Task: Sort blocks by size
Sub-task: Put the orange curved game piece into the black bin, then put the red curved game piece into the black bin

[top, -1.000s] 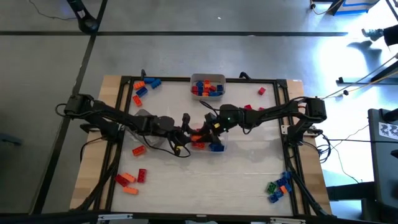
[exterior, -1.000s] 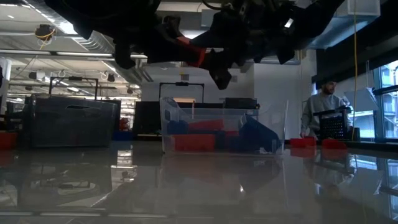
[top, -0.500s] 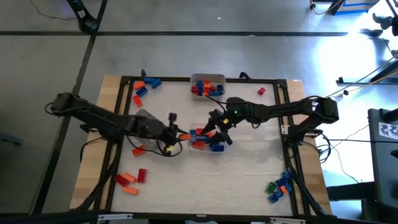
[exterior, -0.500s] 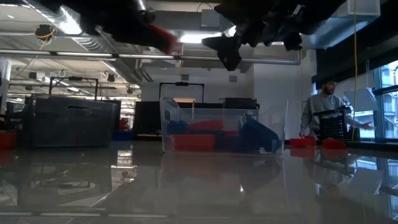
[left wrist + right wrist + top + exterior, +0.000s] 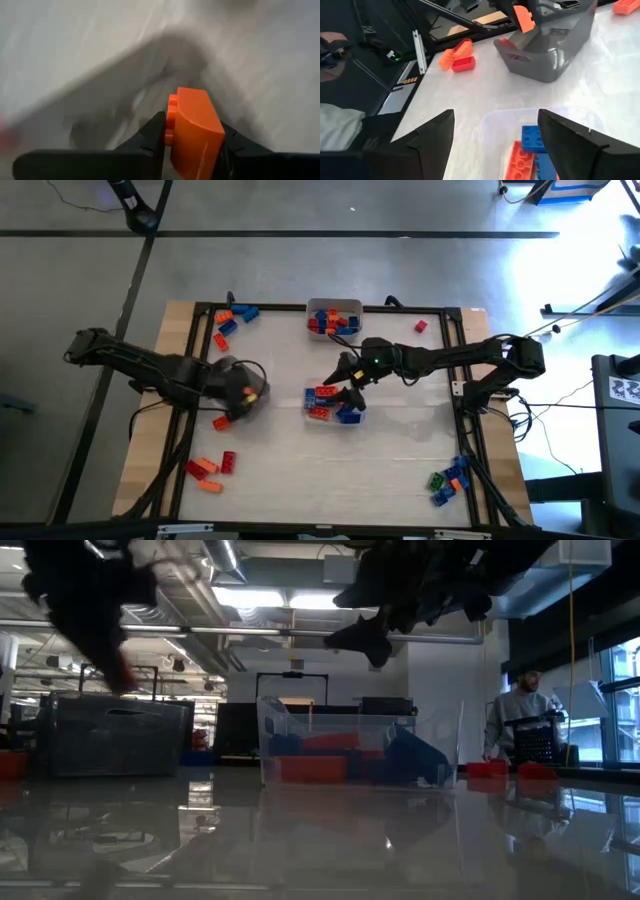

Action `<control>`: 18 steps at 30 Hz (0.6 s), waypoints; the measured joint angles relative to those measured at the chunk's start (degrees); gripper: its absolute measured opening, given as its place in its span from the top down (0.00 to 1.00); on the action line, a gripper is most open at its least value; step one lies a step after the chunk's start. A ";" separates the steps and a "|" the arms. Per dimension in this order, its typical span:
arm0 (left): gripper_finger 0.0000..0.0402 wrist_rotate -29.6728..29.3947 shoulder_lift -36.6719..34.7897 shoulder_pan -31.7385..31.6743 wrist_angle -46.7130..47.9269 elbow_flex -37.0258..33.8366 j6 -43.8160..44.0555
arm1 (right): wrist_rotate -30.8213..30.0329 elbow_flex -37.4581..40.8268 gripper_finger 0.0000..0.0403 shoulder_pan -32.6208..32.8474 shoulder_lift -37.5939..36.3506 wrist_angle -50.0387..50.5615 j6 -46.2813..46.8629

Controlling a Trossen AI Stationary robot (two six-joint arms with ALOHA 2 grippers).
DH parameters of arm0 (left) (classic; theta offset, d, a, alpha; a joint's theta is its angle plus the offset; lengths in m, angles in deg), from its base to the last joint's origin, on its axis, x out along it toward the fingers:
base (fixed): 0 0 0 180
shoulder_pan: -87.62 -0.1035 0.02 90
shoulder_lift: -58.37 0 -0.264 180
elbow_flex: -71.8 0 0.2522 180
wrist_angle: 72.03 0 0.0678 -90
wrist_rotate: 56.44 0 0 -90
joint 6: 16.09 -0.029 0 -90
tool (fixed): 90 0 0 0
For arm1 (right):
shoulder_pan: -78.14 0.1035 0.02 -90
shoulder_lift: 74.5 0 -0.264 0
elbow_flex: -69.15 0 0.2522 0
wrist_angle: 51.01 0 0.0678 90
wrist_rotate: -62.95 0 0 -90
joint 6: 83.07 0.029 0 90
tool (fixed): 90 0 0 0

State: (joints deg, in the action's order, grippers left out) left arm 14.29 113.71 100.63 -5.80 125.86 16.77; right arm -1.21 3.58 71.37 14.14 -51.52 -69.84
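Note:
My left gripper (image 5: 250, 392) is shut on an orange brick (image 5: 196, 131) over a grey tray (image 5: 226, 365) at the table's left; the right wrist view shows both the brick (image 5: 523, 17) and the tray (image 5: 545, 47). My right gripper (image 5: 350, 385) hangs open and empty above a clear tray (image 5: 330, 408) at the table's middle. That tray holds blue, orange and red bricks (image 5: 530, 150). The right gripper's two fingers (image 5: 436, 135) stand wide apart. My left gripper pinches the orange brick's two opposite sides (image 5: 172, 125) between its two fingers. The brick's studs face one finger. The brick is lifted clear above the grey tray's inside.
A clear bin (image 5: 333, 318) with bricks stands at the far middle. Loose bricks lie at the far left (image 5: 230, 320), near left (image 5: 210, 465) and near right (image 5: 450, 480); one orange brick (image 5: 222, 422) lies beside the grey tray. A person (image 5: 520, 720) stands beyond the table.
My left gripper has gone from beside the clear tray toward the table's left edge, carrying the orange brick, and now hangs over the grey tray. My right gripper has stayed above the clear tray.

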 joint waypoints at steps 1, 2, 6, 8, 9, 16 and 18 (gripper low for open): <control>0.79 0.06 0.17 -0.01 2.75 -0.06 2.87 | -0.28 0.00 0.29 0.00 0.00 0.01 -0.19; 0.79 0.30 0.37 -0.02 4.72 -0.20 5.40 | -0.41 0.00 0.29 0.00 0.00 -0.02 -0.24; 0.79 0.87 0.77 -0.04 7.01 -1.54 10.38 | -0.96 0.00 0.29 0.00 0.00 -0.03 -0.99; 0.77 0.88 0.77 -0.04 6.65 -1.94 11.32 | -1.37 0.00 0.29 0.00 0.00 -0.05 -1.54; 0.76 0.86 0.77 -0.05 6.64 -2.08 11.29 | -1.39 0.00 0.29 0.00 0.00 -0.03 -1.60; 0.60 1.17 0.77 -1.99 5.32 -2.16 10.16 | -1.42 0.00 0.29 0.00 0.02 1.07 -1.66; 0.56 2.15 0.61 -2.93 5.56 -2.16 8.60 | -2.04 0.00 0.29 0.00 0.02 1.16 -1.66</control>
State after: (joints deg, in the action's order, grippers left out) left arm 16.43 114.32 97.71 -0.25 123.69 25.37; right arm -3.25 3.58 71.37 14.17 -50.36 -71.50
